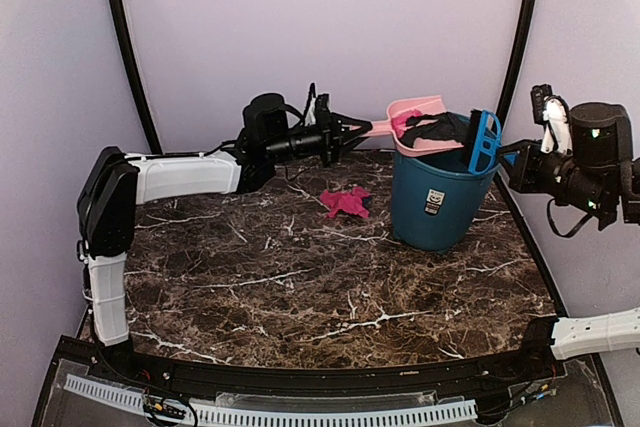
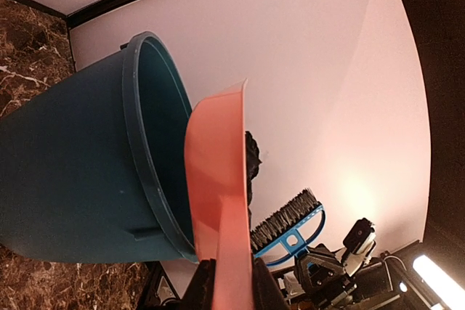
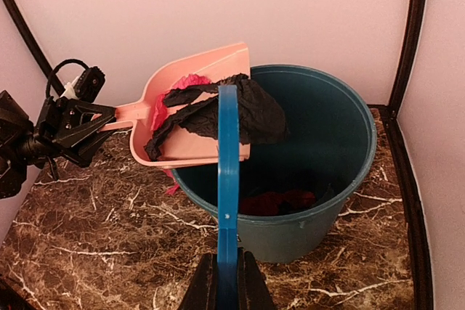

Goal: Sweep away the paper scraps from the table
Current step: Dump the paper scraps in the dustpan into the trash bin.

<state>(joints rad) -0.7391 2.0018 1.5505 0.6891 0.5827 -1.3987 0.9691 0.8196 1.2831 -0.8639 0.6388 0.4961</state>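
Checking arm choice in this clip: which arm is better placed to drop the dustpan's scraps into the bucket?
Probably left: the left gripper holds the dustpan handle, its loaded mouth over the bucket, so a tilt should do. The right gripper holds only the brush.

Dark brown marble table (image 1: 300,287), white veins, black rim. Teal bucket (image 1: 432,209). Pale pink dustpan (image 1: 415,107) in left gripper (image 1: 360,131), paper scraps (image 3: 240,107) on it black and magenta. Bright blue brush (image 1: 483,142) in right gripper (image 3: 227,263), black bristles (image 2: 287,212). Loose scrap (image 1: 345,201) below left gripper magenta.
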